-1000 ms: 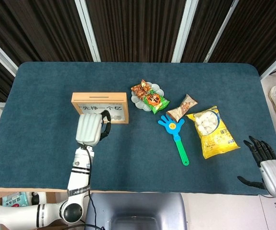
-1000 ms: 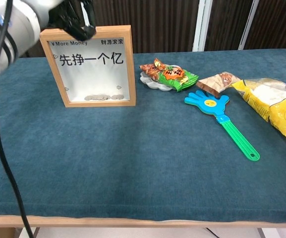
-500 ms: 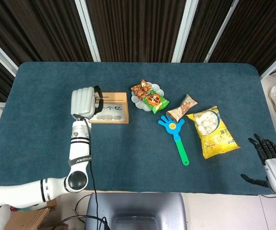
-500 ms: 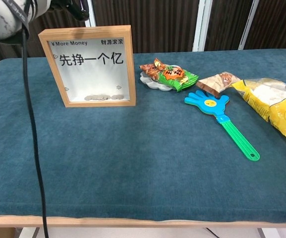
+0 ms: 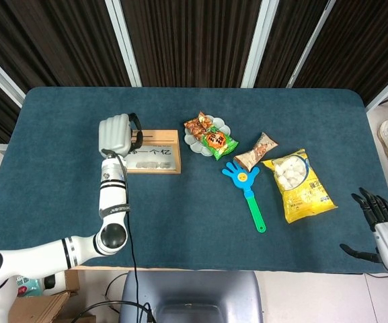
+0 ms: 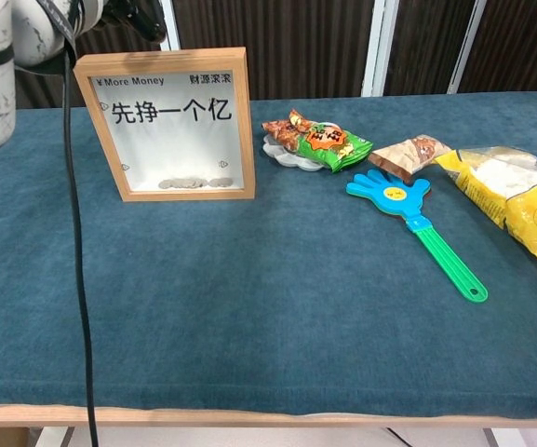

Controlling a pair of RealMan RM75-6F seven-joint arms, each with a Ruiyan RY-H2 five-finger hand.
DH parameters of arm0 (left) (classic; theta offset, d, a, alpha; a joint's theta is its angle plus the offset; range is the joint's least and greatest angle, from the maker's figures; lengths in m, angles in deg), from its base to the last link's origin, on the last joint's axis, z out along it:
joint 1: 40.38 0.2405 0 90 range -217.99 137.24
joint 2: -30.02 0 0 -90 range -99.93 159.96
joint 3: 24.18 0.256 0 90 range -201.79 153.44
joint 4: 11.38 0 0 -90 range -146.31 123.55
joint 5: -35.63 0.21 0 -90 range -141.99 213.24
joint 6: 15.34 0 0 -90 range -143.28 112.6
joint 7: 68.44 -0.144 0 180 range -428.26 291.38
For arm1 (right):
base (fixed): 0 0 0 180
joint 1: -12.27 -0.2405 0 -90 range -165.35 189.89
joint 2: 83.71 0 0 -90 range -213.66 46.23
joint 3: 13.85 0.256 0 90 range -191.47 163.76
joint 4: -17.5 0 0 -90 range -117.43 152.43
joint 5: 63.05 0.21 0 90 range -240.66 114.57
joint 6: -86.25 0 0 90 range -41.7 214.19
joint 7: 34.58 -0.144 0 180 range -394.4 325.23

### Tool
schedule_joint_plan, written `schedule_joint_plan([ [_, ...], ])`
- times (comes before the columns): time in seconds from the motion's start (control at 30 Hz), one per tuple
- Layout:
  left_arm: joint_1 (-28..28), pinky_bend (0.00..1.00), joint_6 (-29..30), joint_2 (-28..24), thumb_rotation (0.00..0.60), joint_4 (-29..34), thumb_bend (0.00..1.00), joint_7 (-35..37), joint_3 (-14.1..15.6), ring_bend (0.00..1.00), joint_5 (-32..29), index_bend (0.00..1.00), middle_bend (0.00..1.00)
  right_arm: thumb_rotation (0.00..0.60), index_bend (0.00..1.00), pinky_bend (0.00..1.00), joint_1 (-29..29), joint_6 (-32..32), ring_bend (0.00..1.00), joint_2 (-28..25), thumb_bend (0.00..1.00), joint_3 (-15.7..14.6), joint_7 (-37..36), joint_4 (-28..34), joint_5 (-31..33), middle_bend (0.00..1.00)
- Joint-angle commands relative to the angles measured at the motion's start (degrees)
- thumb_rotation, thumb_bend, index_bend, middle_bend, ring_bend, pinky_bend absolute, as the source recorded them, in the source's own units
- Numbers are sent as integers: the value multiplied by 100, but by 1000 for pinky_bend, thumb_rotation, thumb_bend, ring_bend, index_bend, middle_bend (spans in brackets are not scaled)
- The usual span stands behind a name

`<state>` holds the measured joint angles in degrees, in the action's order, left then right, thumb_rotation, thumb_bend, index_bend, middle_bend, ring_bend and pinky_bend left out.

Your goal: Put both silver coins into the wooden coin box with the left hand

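Observation:
The wooden coin box (image 6: 170, 126) stands upright at the table's left, a glass-fronted frame with Chinese characters. Several silver coins (image 6: 189, 183) lie at its bottom behind the glass. In the head view my left hand (image 5: 116, 134) hovers over the left end of the box (image 5: 154, 151), back toward the camera and fingers curled in. The chest view shows its dark fingers (image 6: 138, 14) just above the box's top left corner, with no coin visible in them. My right hand (image 5: 375, 222) hangs off the table's front right corner, fingers spread and holding nothing.
Right of the box a white plate (image 5: 192, 139) carries snack packets (image 5: 210, 138). Further right lie a brown packet (image 5: 255, 151), a blue and green hand clapper (image 5: 247, 192) and a yellow bag (image 5: 298, 183). My left arm's cable (image 6: 77, 279) hangs down at the left.
My left hand has moved away from in front of the box and drawn back to its top left corner. The right hand has barely moved.

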<state>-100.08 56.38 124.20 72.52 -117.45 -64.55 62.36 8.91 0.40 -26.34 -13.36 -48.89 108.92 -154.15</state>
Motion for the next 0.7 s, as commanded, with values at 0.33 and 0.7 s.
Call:
schedule_joint_plan([
  [0.33,-147,1000,65,-67,600,-52,495,210,356,1000,-108,621,1000,600,0,0,8,-7,0,-16,154,4,-7,19,4,0],
  [0.7,-232,1000,59,-50,600,-196,489,393,567,1000,-141,622,1000,600,0,0,6,2,0,-24,154,14,-11,31,19,0],
])
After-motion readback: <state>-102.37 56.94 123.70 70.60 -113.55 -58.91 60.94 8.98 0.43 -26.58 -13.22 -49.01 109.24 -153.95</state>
